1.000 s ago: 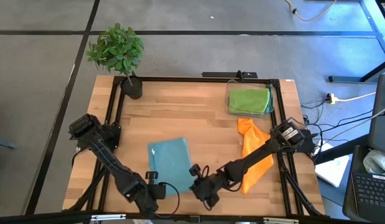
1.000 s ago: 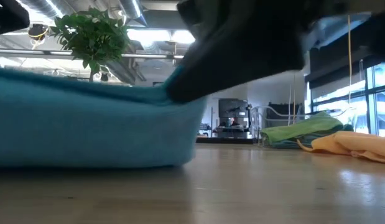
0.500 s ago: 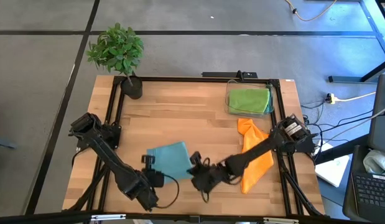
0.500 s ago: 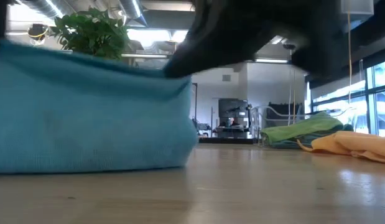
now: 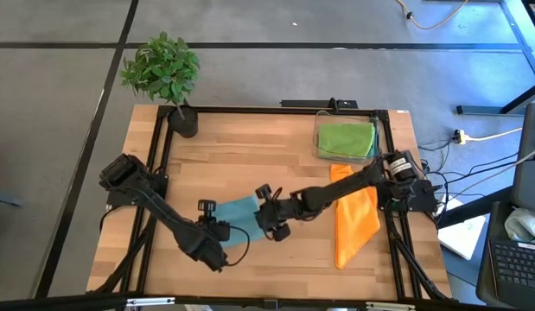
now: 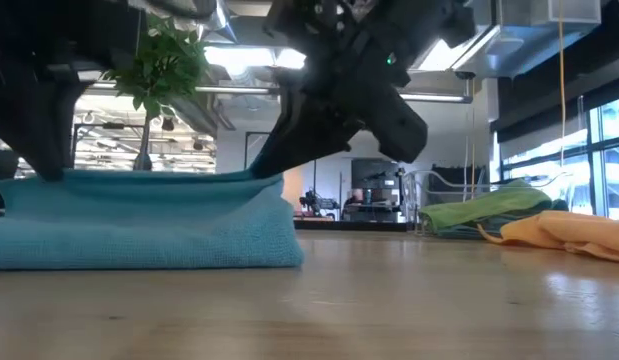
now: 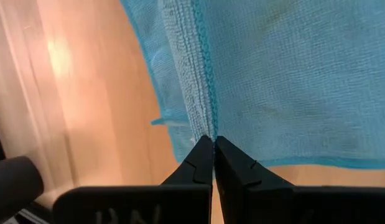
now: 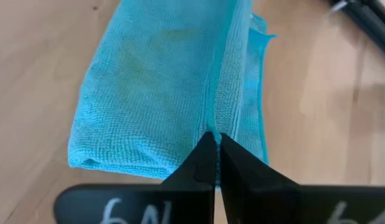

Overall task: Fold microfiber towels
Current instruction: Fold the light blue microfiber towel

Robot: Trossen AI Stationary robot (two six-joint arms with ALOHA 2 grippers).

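Pinching the teal towel (image 5: 237, 212) by one edge at the desk (image 5: 250, 155) centre: left gripper (image 5: 208, 226) and right gripper (image 5: 265, 218), jaws of both clenched on the cloth. Towel lies doubled over. Orange towel (image 5: 353, 216) and green towel (image 5: 345, 138) lie close together.

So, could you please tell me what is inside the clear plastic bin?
A lime green towel lies in the clear bin, filling most of it. Whether anything is under it cannot be seen, as the towel covers the bottom.
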